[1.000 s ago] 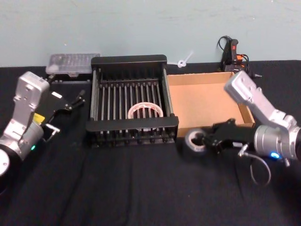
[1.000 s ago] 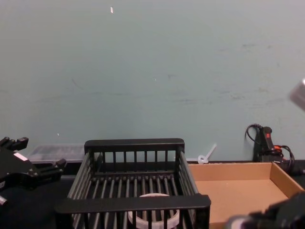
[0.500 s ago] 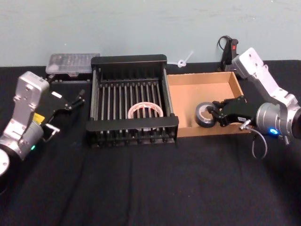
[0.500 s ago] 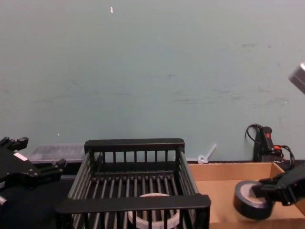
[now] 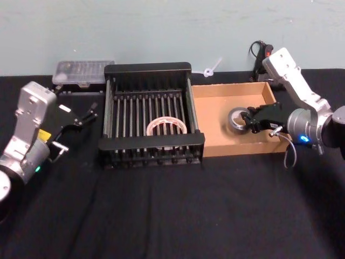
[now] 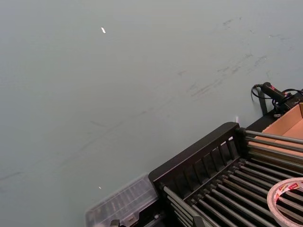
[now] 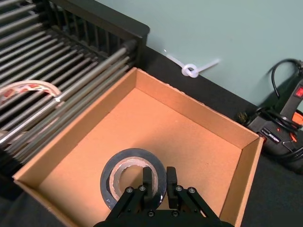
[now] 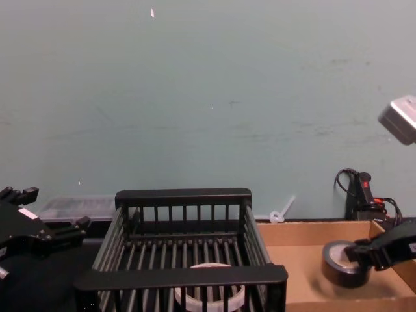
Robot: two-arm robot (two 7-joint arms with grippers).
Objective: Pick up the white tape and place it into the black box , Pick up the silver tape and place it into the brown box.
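Observation:
The silver tape (image 5: 236, 120) hangs over the inside of the brown box (image 5: 215, 127), and my right gripper (image 5: 251, 120) is shut on its wall. In the right wrist view, one finger (image 7: 148, 178) sits in the hole of the silver tape (image 7: 124, 182) and the other outside. From the chest, the silver tape (image 8: 339, 264) sits low between the walls of the brown box (image 8: 305, 225). The white tape (image 5: 166, 127) lies on the ribbed bottom of the black box (image 5: 147, 69). My left gripper (image 5: 88, 114) is parked open, left of the crate.
A clear plastic case (image 5: 83, 73) stands behind the crate's left corner. A white zip tie (image 5: 212, 69) and a black corded tool (image 5: 264, 58) lie behind the brown box. Black cloth covers the table's front.
My right gripper has lifted the silver tape off the cloth in front of the brown box and carried it over the front wall into the box. The left arm has not moved.

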